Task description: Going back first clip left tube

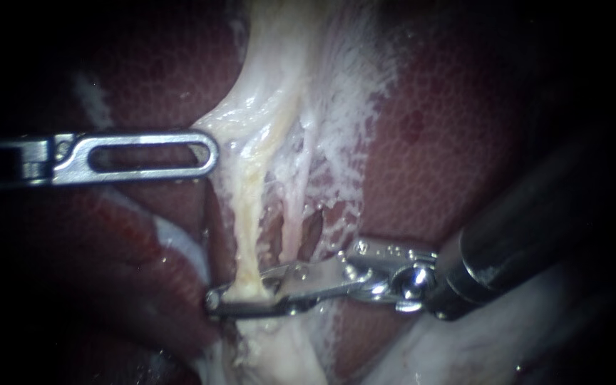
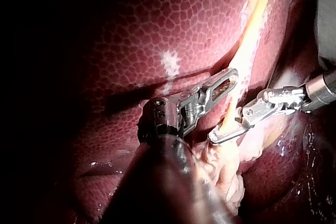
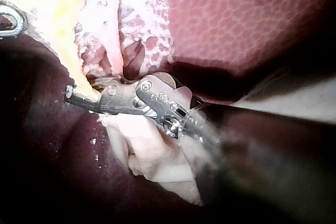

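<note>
The left tube [image 1: 247, 221] is a yellowish strand running down through pale stripped tissue. Low on it, my right instrument [image 1: 215, 301] lies across it with its long jaws shut on the tube, one on each side; I cannot make out a clip. The same hold shows in the right wrist view [image 3: 71, 93] and in the left wrist view [image 2: 212, 139]. My left instrument [image 1: 212, 153], with a slotted jaw, is shut on the edge of the pale tissue [image 1: 265, 114] higher up, beside the tube [image 2: 247, 45].
Dark red liver [image 1: 450, 142] lies on both sides of the pale band. A thinner pinkish strand [image 1: 301, 207] runs just right of the left tube. Loose pale tissue [image 2: 231, 177] bunches under the right instrument's jaws. The right instrument's jaw tip [image 3: 10, 22] shows beyond the tube.
</note>
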Controlling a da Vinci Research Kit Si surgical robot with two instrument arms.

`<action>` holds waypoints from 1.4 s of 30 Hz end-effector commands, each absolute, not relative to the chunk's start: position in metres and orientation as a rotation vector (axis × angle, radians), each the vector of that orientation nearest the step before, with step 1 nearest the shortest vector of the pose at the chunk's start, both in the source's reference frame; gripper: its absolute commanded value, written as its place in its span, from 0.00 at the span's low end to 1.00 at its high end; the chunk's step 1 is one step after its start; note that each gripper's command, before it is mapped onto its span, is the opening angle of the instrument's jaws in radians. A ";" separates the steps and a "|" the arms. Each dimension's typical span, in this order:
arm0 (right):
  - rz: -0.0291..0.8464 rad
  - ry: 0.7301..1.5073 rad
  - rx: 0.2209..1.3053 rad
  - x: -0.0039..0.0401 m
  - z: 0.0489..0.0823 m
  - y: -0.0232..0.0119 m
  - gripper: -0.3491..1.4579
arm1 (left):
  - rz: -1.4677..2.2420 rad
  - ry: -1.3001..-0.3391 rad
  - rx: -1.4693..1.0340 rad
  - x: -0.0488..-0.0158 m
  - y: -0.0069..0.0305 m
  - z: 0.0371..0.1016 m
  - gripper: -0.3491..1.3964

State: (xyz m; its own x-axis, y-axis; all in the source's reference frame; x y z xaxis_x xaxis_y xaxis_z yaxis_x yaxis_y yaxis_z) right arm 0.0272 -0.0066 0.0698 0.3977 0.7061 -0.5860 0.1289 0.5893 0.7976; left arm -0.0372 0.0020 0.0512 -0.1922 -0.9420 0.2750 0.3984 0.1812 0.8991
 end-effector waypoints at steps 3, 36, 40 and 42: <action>0.434 1.128 0.898 0.0270 0.0698 -0.0066 0.00 | -1.361 -1.189 0.626 -0.0372 0.0020 0.0512 0.00; 0.323 1.243 0.846 0.0270 0.0682 -0.0064 0.47 | -1.362 -1.189 0.625 -0.0373 0.0019 0.0511 0.00; 0.293 1.258 0.825 0.0270 0.0682 -0.0064 0.48 | -1.362 -1.189 0.625 -0.0373 0.0019 0.0511 0.00; 0.268 1.270 0.807 0.0270 0.0682 -0.0063 0.49 | -1.362 -1.189 0.625 -0.0373 0.0019 0.0511 0.00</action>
